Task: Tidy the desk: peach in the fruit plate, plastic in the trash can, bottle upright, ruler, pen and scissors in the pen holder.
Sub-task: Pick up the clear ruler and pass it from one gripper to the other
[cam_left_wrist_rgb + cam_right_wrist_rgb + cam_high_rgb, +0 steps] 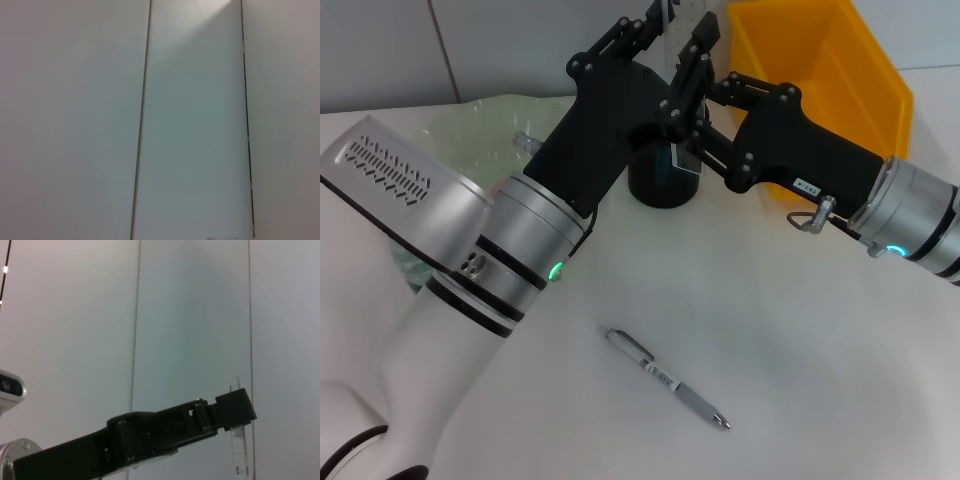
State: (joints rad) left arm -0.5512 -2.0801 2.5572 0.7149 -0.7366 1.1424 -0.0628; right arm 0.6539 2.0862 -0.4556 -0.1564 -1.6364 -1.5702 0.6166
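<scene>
A clear ruler (239, 450) stands upright in the air over the black pen holder (660, 183). One pad of my left gripper (642, 30) lies square across the ruler, as the right wrist view shows. My right gripper (698, 55) is raised just beside it, above the holder's right rim. A silver pen (668, 379) lies on the white table near the front. The yellow trash can (820, 70) stands at the back right. A greenish glass fruit plate (460, 125) sits at the back left, half behind my left arm. Peach, bottle, scissors and plastic are mostly hidden or out of view.
The left wrist view holds only the pale wall panels. Both forearms cross the middle of the table, meeting above the pen holder. Bare white tabletop (790, 340) surrounds the pen.
</scene>
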